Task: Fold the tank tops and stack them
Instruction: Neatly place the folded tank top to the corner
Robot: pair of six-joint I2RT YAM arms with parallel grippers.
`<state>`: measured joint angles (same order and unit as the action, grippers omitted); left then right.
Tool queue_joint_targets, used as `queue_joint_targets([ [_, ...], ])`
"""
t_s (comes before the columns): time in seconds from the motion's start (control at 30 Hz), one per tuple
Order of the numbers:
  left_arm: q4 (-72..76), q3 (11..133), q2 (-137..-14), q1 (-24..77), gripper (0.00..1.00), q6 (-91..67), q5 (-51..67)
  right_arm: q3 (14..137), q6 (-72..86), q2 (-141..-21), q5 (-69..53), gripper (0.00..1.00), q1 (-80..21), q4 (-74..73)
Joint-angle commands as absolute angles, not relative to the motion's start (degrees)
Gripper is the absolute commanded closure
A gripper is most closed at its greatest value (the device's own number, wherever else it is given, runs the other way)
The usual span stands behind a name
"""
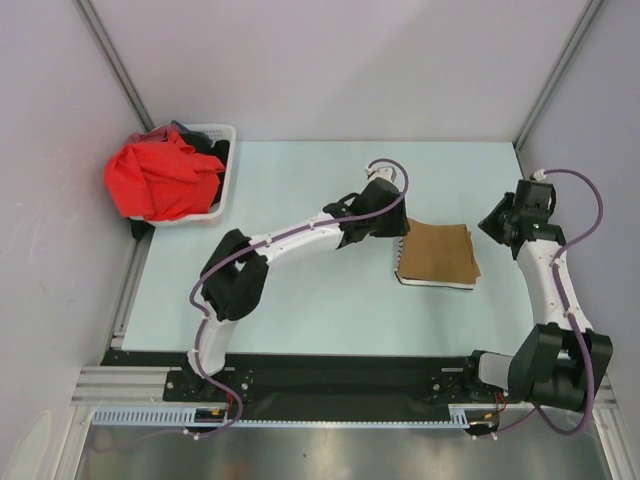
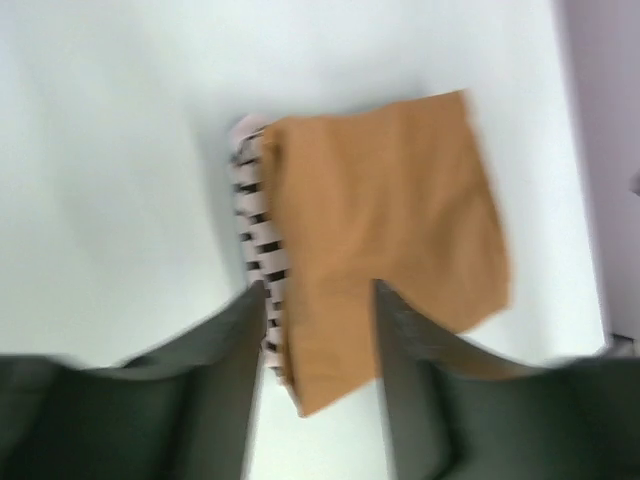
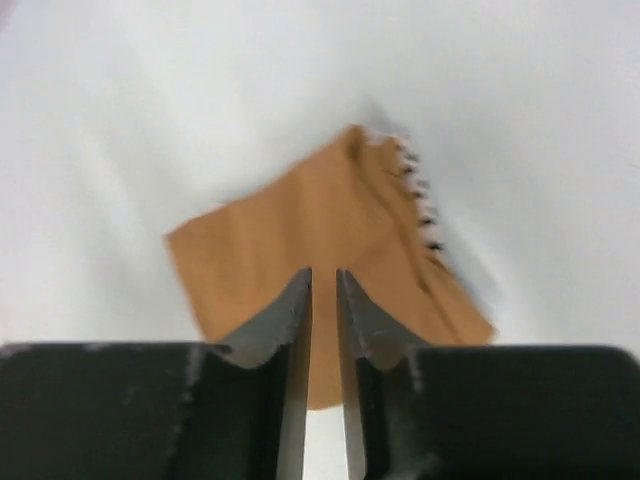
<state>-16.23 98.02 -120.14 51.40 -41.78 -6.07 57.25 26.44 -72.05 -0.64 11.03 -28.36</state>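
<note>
Tan top [image 1: 437,252] lies folded on the striped top [image 1: 436,284], mid-table: we judge the step is a clean release.
From above, the left gripper [image 1: 398,238] is at the stack's left edge and the right gripper [image 1: 503,224] is apart on its right; open table [image 1: 300,300] lies nearer us, and the basket [image 1: 222,170] is far off. Left wrist: jaws open and empty, so we'd lift straight up. Right wrist: jaws barely parted, holding nothing.

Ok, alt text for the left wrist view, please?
A folded tan-brown tank top lies on a folded black-and-white striped tank top, whose edge peeks out on the left, on a pale table. The left gripper, blurred in the foreground, hangs open over the stack's near edge, holding nothing.
</note>
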Motion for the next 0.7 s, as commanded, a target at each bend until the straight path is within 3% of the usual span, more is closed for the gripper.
queue_joint_targets([
  [0.0, -9.7, 98.4, -116.5, 52.6, 0.55, -41.5, -0.6, 54.3, 28.9, -71.1, -16.5, 0.81, 11.2, -23.0],
  [0.03, -7.0, 98.4, -117.2, 52.7, 0.6, -42.1, 1.2, 53.4, 29.7, -71.5, -18.7, 0.9, 11.2, -21.6],
  [0.07, -6.1, 98.9, -118.8, 52.9, 0.72, -42.9, 2.2, 51.1, 31.4, -71.7, -22.5, 0.94, 11.2, -18.8],
  [0.13, -4.7, 100.4, -121.4, 53.2, 0.78, -44.4, 5.0, 48.9, 33.1, -72.9, -25.8, 1.0, 11.5, -16.2],
  [0.23, -7.1, 105.2, -127.1, 52.9, 0.84, -45.0, 5.2, 42.6, 36.7, -75.0, -31.6, 1.0, 13.1, -10.2],
  [0.53, -9.1, 108.7, -134.4, 47.8, 0.85, -43.7, 4.5, 31.8, 34.5, -71.5, -27.5, 1.0, 22.8, -8.6],
  [0.63, -10.2, 111.5, -134.1, 47.1, 0.79, -40.3, 4.8, 34.6, 33.2, -69.5, -25.7, 1.0, 23.4, -11.8],
  [0.67, -10.2, 111.4, -132.4, 47.2, 0.7, -39.2, 4.0, 35.3, 32.5, -69.0, -24.9, 1.0, 23.4, -12.7],
])
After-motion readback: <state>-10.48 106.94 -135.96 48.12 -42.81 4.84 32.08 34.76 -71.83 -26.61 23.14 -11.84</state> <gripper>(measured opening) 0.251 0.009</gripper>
